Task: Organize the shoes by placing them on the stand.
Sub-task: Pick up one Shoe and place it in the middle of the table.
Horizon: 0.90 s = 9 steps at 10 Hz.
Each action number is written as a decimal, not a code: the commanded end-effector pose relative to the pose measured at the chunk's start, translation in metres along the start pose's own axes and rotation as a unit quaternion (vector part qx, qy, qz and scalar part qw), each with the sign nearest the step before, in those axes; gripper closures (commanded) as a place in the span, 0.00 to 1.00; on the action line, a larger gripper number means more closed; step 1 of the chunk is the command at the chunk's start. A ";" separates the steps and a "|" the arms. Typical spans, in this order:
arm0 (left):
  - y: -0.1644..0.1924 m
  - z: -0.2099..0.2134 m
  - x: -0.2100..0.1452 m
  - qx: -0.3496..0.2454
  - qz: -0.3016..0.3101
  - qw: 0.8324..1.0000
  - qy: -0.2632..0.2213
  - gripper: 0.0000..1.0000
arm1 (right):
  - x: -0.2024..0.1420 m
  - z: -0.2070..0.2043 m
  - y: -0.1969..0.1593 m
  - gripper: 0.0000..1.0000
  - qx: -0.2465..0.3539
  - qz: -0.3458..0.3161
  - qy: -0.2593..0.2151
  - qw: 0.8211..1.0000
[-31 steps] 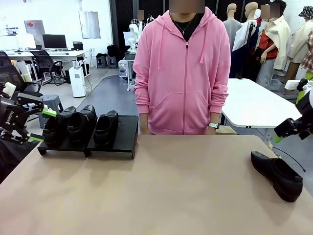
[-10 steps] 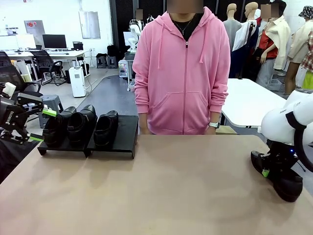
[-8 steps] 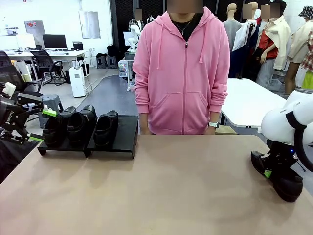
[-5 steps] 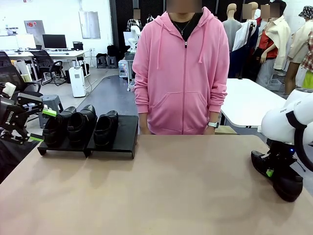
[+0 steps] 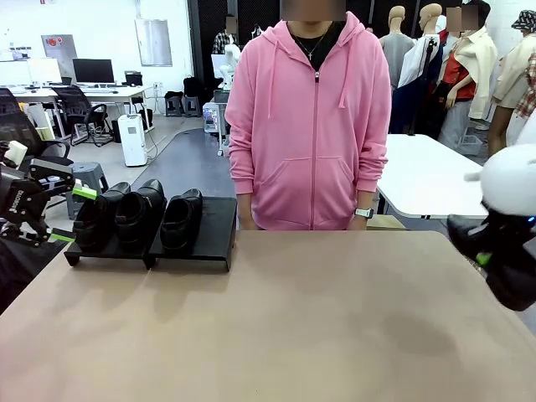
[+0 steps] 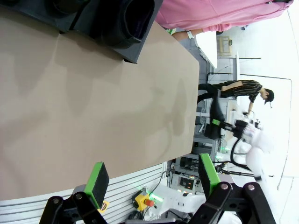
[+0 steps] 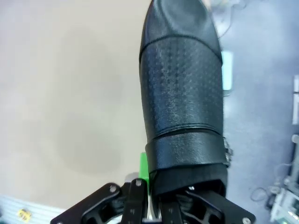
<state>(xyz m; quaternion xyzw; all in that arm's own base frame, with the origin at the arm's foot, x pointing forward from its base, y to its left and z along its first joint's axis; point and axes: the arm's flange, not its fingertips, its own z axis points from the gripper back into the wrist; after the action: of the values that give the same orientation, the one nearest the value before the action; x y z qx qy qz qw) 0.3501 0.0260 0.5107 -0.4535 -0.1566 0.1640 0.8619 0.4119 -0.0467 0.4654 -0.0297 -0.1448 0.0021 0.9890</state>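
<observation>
The tabletop (image 5: 276, 318) runs from the robot's side out to a person (image 5: 311, 117), who stands behind its far edge at twelve o'clock. The stand (image 5: 159, 243) sits at the far left corner, about ten o'clock, its two platforms side by side and touching. Three shoes (image 5: 138, 213) rest on it in a row: two on the left platform, one on the left half of the right platform. Left of the stand, at nine o'clock past the tabletop's edge, hangs the left pincer (image 5: 67, 213). At three o'clock, above the right edge, the right pincer (image 7: 149, 205) carries the fourth shoe (image 7: 182, 107), lifted off the tabletop.
</observation>
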 end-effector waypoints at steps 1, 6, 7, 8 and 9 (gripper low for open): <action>-0.002 0.002 -0.001 0.000 0.005 1.000 0.002 0.00 | -0.069 0.084 0.022 1.00 -0.015 -0.029 -0.036 0.999; -0.002 0.002 -0.001 0.000 0.005 1.000 0.002 0.00 | -0.058 0.080 0.016 1.00 -0.009 -0.019 -0.033 0.999; -0.002 0.002 -0.001 0.000 0.005 1.000 0.002 0.00 | -0.075 0.092 0.019 1.00 -0.011 -0.024 -0.027 0.999; -0.002 0.002 -0.001 0.000 0.005 1.000 0.002 0.00 | -0.079 0.086 0.039 1.00 -0.007 -0.016 -0.025 1.000; -0.002 0.002 -0.001 0.000 0.005 1.000 0.002 0.00 | -0.079 0.094 0.091 1.00 0.010 -0.023 -0.049 0.999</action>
<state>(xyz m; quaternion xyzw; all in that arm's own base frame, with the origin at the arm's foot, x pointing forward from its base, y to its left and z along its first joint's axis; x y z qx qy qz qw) 0.3500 0.0259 0.5110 -0.4535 -0.1567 0.1639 0.8619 0.3206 0.0028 0.5250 -0.0310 -0.1695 -0.0102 0.9850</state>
